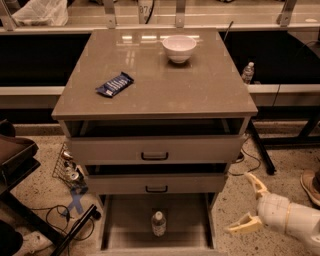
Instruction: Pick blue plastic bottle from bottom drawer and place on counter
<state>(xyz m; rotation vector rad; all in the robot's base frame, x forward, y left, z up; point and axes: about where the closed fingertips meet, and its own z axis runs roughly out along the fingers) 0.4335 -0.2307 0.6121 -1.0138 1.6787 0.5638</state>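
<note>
My gripper (248,205) hangs low at the right of the cabinet, outside it and beside the pulled-out bottom drawer (185,227). Its 2 pale fingers (257,184) are spread wide apart with nothing between them. 1 finger points up and to the left, and the other reaches left toward the drawer's right wall, near it but apart from it.

The blue plastic bottle (158,223) stands upright on the flat floor of the bottom drawer, about midway between the side walls. Its white cap is on top, and it touches neither wall. It is well to the left of my gripper, with the drawer's right wall between us.

Above it are 2 upper drawers, the middle one (156,184) and the top one (154,149). Each has a black handle and a dark gap above its front.

On the counter (165,95), a white bowl (179,48) sits near the back edge, a little right of centre. A flat blue snack wrapper (114,84) lies toward the left side, well apart from the bowl.

Behind the cabinet's right corner, a second small bottle (248,72) stands on a pale ledge. A crumpled plastic bag (41,12) lies at the upper left. Dark cables (60,216) trail across the speckled floor at the lower left.
</note>
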